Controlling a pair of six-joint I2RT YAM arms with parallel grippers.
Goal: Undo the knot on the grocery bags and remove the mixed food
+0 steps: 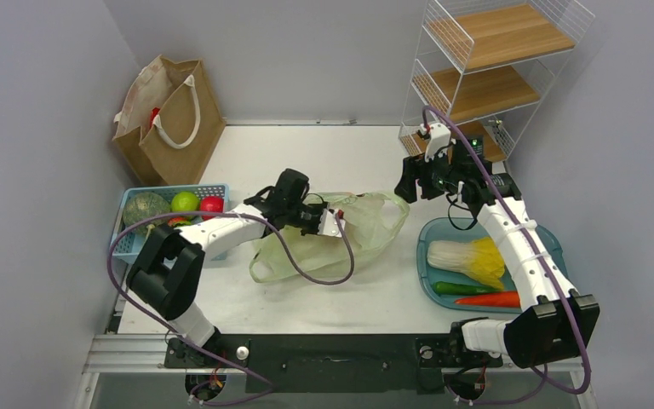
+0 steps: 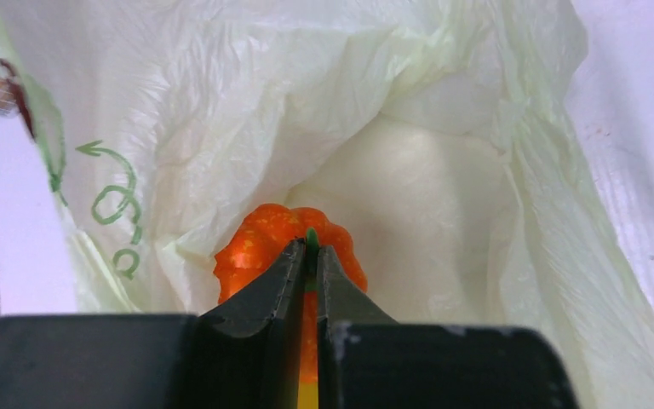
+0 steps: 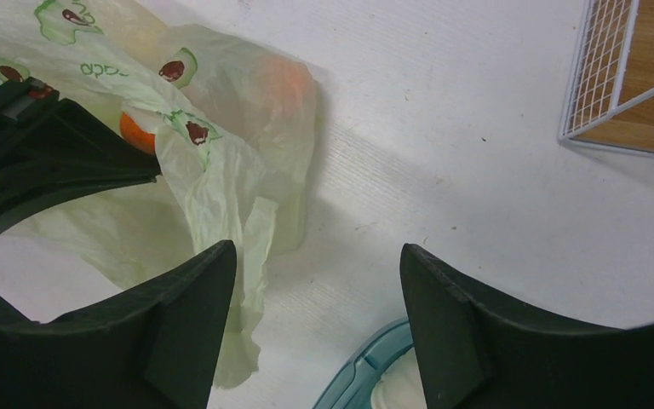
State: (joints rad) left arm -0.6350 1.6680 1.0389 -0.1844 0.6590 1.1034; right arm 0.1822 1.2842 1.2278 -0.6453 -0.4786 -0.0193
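Thin crinkly plastic bag (image 2: 221, 102) — ribbed orange piece (image 2: 255, 243) perhaps glossy.

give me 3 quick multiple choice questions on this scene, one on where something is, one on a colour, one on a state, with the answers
1. Where does the cabbage lie?
A. in the blue basket
B. in the teal tray
C. in the paper bag

2. What colour is the ribbed piece inside the plastic bag?
A. purple
B. blue
C. orange

3. How is the right hand?
A. open, holding nothing
B. shut on the bag
C. shut on the cabbage

Answers:
1 B, the cabbage rests in the tray at the right.
2 C, it shows bright orange in the grip of the shut left hand.
3 A, its jaws stand wide apart with nothing gripped between them.
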